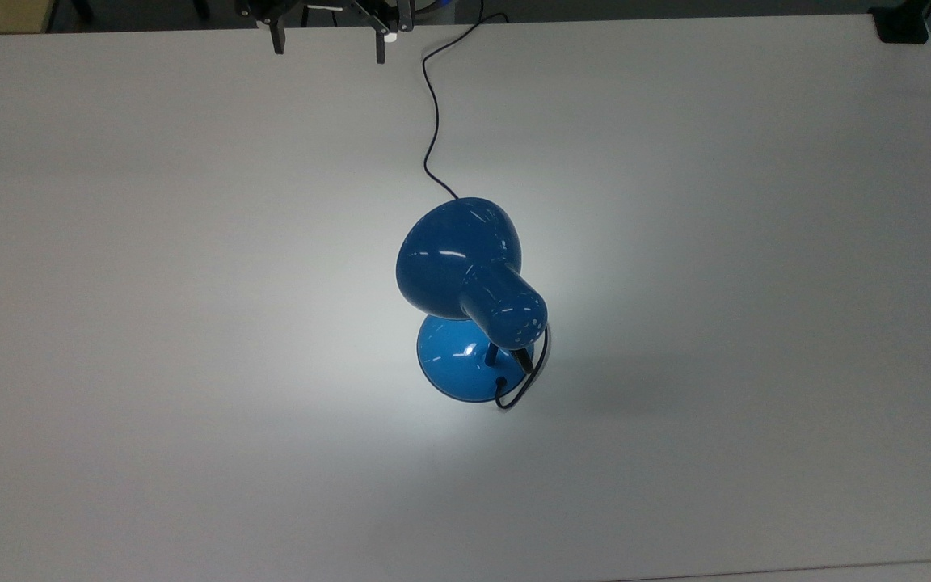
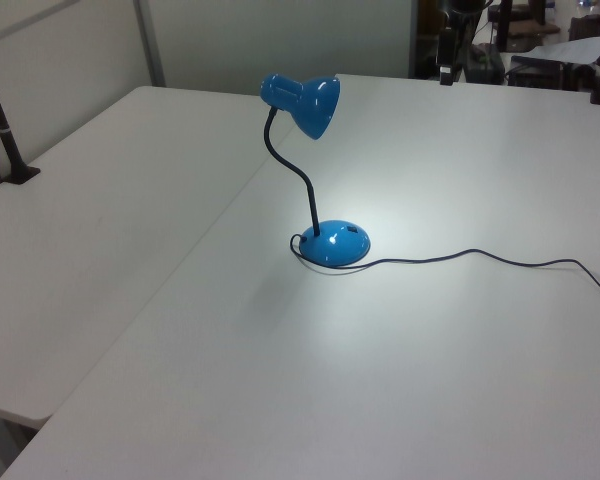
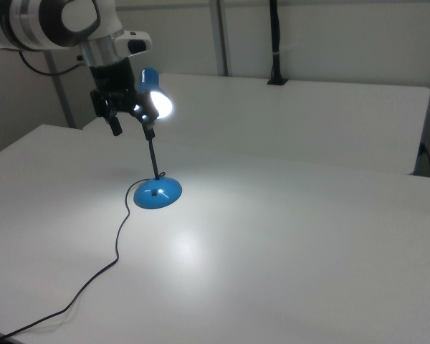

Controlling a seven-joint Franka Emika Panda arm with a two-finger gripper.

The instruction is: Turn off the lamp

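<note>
The lamp's blue shade (image 1: 457, 259) leans over its round blue base (image 1: 453, 368) in the middle of the white table (image 1: 191, 323). It is lit, with a bright pool of light on the table around the base. In the left view the shade (image 2: 305, 100) sits on a curved black neck above the base (image 2: 335, 243). A thin black cord (image 1: 431, 121) runs from the lamp toward the top view's upper edge. My gripper (image 1: 328, 44) hangs open and empty at that upper edge, far from the lamp. In the right view the gripper (image 3: 132, 125) is in front of the glowing shade (image 3: 160, 102).
A black clamp (image 1: 902, 24) sits on the table corner at the top view's upper right, and a separate black post (image 3: 275, 43) rises at the back of the right view. The cord (image 3: 118, 244) trails across the table toward the right view's lower left.
</note>
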